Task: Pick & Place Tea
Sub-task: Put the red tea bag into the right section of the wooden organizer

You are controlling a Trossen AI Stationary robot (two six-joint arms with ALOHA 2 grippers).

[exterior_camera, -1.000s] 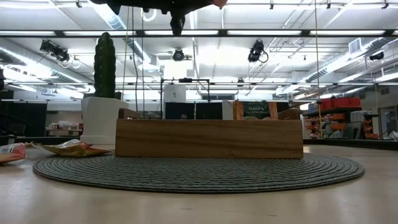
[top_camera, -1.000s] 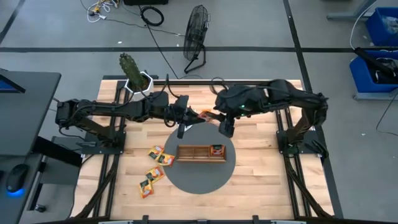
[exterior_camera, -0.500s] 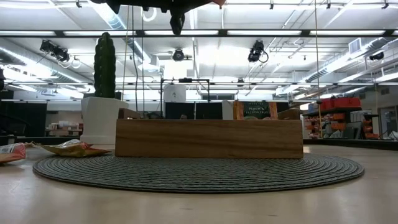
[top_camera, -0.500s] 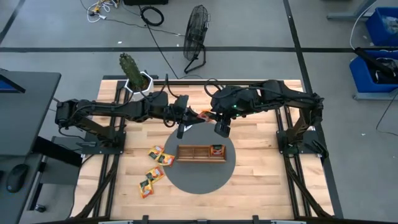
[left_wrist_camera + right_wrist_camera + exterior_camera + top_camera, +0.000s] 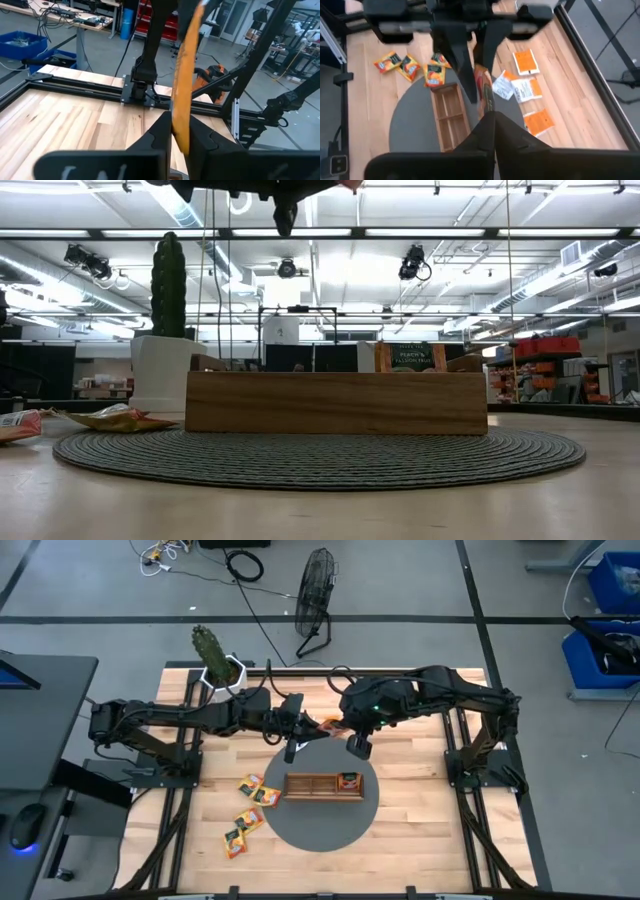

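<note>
An orange tea sachet (image 5: 328, 725) hangs in the air above the far side of the round grey mat (image 5: 322, 825), between my two grippers. My left gripper (image 5: 308, 730) comes from the table's left and is shut on it. My right gripper (image 5: 340, 728) comes from the right, slanting down, and is shut on its other end. The brown wooden tray (image 5: 310, 786) lies on the mat with one sachet (image 5: 348, 780) in its right compartment. Several more sachets (image 5: 250, 802) lie flat on the table left of the mat, and others (image 5: 526, 75) lie under the arms. My left gripper pinches the sachet's end (image 5: 181, 125) between its two fingers, coming in about level from the table's left. The sachet stands on edge, lifted clear of the table. My right gripper pinches the sachet's opposite edge (image 5: 487, 102) between its shut fingers, slanting down from the table's right. The sachet spans the gap between both grippers.
A white pot with a cactus (image 5: 222, 675) stands at the table's far left corner. Bare wood lies near and right of the mat. A fan (image 5: 315, 590) and cables are on the floor beyond the far edge.
My right arm has come down a little at the sachet in my left gripper. The sachet and my left gripper have stayed where they were.
</note>
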